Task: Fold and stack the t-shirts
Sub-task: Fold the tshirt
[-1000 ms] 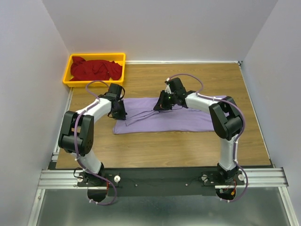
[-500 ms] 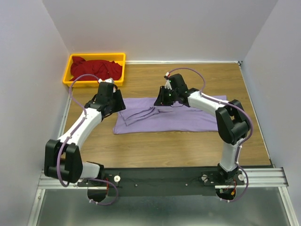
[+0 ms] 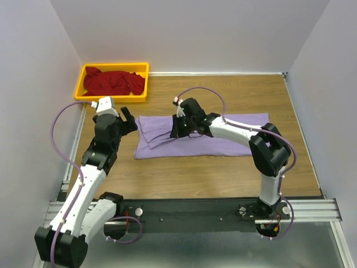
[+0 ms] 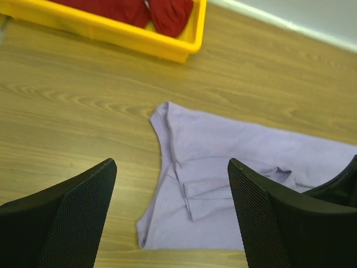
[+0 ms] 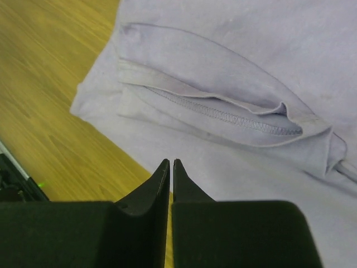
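Note:
A light lavender t-shirt (image 3: 217,139) lies spread flat across the middle of the table, with its sleeve folded in at the left end (image 4: 223,167) (image 5: 251,72). The dark red t-shirt (image 3: 111,82) (image 4: 150,10) sits crumpled in the yellow bin. My left gripper (image 3: 127,119) (image 4: 171,163) hangs wide open above the lavender shirt's left edge and holds nothing. My right gripper (image 3: 177,126) (image 5: 170,162) is shut just over the shirt's left part, near the folded sleeve, with no cloth between its fingers.
The yellow plastic bin (image 3: 114,98) (image 4: 111,36) stands at the back left corner against the wall. Grey walls close in the table on the left, back and right. Bare wooden tabletop (image 3: 184,173) lies in front of the shirt.
My left gripper has opened, let go of the shirt's left edge and pulled back to the left. My right gripper has moved left along the shirt.

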`<action>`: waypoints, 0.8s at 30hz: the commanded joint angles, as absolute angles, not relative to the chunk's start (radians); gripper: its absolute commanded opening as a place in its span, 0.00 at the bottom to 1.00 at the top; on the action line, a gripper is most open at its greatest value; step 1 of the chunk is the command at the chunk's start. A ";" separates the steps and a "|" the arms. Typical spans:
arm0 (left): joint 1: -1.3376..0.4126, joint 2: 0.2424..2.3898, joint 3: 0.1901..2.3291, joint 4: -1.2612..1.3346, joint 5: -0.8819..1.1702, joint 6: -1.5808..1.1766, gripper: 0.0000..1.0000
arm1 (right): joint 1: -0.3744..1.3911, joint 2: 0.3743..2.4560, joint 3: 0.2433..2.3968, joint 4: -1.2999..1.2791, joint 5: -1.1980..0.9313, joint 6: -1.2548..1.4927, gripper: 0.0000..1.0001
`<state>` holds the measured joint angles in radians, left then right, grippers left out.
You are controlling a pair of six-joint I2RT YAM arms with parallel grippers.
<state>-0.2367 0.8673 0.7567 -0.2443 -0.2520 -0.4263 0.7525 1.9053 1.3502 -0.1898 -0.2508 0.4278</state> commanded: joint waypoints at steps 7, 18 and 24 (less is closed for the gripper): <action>-0.232 0.696 0.597 -0.087 -0.359 -0.362 0.93 | 0.773 2.022 1.410 -0.239 -0.173 0.428 0.09; -0.232 0.747 0.606 -0.080 -0.377 -0.345 0.92 | 0.772 2.068 1.474 -0.253 -0.147 0.437 0.09; -0.232 0.744 0.604 -0.081 -0.384 -0.348 0.92 | 0.773 2.094 1.512 -0.267 -0.140 0.439 0.09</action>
